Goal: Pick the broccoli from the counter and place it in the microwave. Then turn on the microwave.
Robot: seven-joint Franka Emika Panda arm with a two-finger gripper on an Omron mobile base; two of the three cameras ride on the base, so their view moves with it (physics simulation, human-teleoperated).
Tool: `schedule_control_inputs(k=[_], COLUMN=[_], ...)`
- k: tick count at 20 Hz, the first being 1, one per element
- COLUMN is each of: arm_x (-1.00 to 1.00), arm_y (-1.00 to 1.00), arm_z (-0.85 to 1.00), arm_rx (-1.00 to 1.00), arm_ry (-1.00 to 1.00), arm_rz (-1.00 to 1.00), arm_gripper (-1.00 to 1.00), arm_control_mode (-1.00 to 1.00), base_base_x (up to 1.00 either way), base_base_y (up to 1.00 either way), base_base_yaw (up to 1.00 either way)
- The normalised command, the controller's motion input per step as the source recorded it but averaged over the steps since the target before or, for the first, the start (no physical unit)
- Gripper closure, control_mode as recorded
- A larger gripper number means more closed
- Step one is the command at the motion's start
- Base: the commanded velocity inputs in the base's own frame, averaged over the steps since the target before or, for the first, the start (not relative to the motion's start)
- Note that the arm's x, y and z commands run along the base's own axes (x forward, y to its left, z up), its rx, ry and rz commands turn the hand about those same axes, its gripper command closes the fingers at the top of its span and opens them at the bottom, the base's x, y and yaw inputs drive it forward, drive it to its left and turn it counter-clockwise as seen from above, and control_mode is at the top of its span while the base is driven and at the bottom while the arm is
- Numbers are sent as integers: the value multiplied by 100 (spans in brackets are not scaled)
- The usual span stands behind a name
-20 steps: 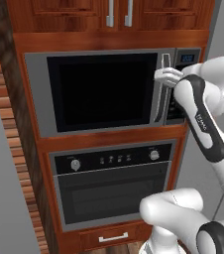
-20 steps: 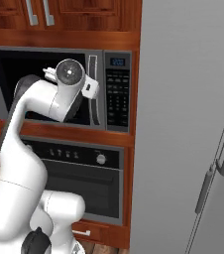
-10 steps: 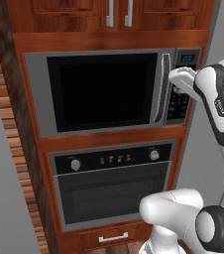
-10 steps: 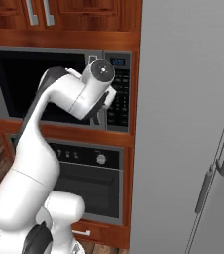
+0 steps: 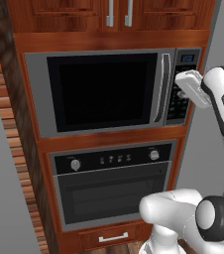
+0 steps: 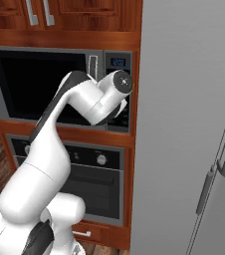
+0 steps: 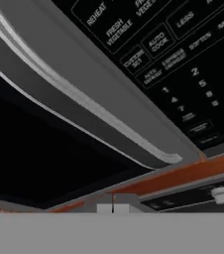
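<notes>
Now the fingers (image 5: 182, 85), pressed together and empty, have shifted from the handle (image 5: 160, 88) to the keypad (image 5: 175, 99).

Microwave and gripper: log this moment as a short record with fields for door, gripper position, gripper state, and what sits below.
microwave door: closed on the microwave, black glass dark, nothing visible inside
handle: vertical handle between glass and keypad
gripper position: gripper in front of the keypad
gripper state: shut, holding nothing
display: small blue display above the keypad
below: oven with round knobs
</notes>
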Motion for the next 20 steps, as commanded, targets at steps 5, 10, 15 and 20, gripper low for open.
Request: schedule_control_inputs(k=[5,10,15,20], arm_x=[6,3,9,5], arm_y=[-24,-23,-17,-20], arm_z=[-26,-30,-20,-22], arm_rx=[15,17,15,14], arm_ry=[0,9,15,16], arm_rz=[-12,-18,-16,-12], arm_gripper=[100,100,100,100], arm_control_mode=[-100,-100,-100,-100], base_base_x=[0,0,0,0], base_base_y=[0,0,0,0], base_base_yaw=[0,0,0,0])
